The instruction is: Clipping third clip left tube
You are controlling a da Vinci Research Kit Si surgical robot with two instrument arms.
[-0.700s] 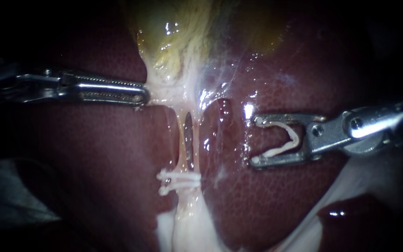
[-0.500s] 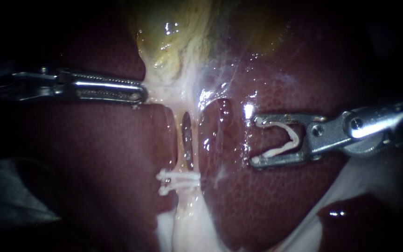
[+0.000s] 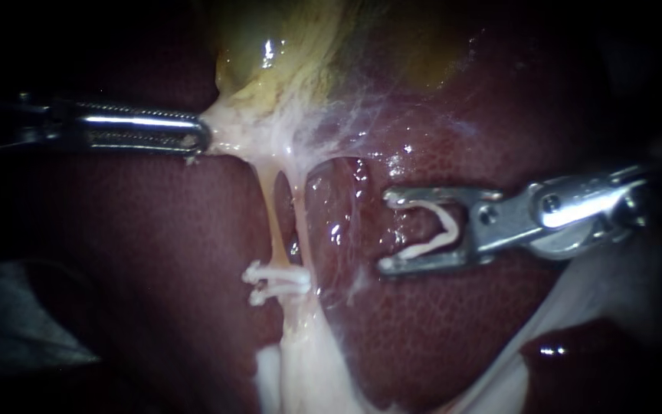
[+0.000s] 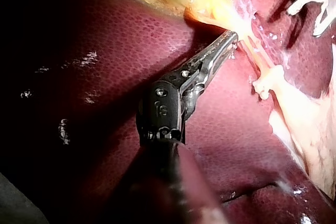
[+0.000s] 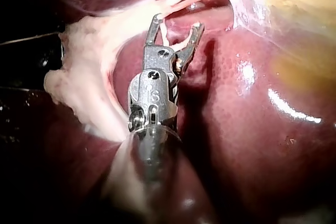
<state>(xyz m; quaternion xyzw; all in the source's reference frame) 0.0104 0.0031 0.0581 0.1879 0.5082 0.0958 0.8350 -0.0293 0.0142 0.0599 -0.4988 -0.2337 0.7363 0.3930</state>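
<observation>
Right instrument [image 3: 386, 232]: tool wide, open white clip [image 3: 450, 224] seated between jaws, over liver [image 3: 438, 330], apart from left tube [image 3: 272, 215]. Third clip not yet placed. Two clips [image 3: 277, 280] already across tube low down. Left tube taut; bare stretch above clips looks like room for third. Second strand [image 3: 298, 218] just beside it, likely tight. Bare liver between tool and tube, path looks clear. Left instrument [image 3: 202, 142]: tool narrow, clamped on pale tissue [image 3: 231, 138] below gallbladder [image 3: 285, 54], holding it aside.
</observation>
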